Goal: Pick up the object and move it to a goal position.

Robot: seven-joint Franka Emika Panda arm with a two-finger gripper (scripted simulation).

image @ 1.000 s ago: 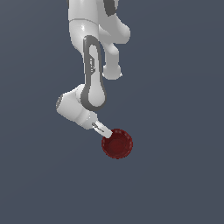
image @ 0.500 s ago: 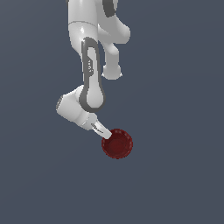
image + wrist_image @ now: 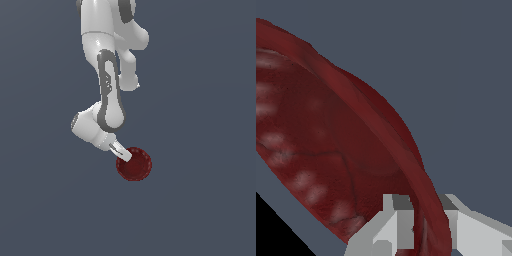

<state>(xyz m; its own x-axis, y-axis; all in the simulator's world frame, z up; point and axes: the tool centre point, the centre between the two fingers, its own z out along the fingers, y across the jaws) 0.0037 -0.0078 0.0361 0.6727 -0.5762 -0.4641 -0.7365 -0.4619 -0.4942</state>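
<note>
The dark red bowl (image 3: 135, 164) with its dimpled, scalloped rim rests upright on the ground at the end of the arm in the exterior view. My gripper (image 3: 123, 153) is open around the rim at the bowl's upper side, toward the exterior view's left. In the wrist view the bowl (image 3: 331, 145) fills most of the picture. Its rim passes between my two light grey fingers (image 3: 393, 227), with one finger inside the bowl and one outside. My gripper (image 3: 428, 230) does not yet hold that rim.
The white and grey arm (image 3: 110, 95) comes down from the top of the exterior view. Only a plain dark grey-blue background shows around the bowl; no table, edge or goal marker shows.
The bowl and gripper stay almost in the same place. The arm's upper links shift only slightly.
</note>
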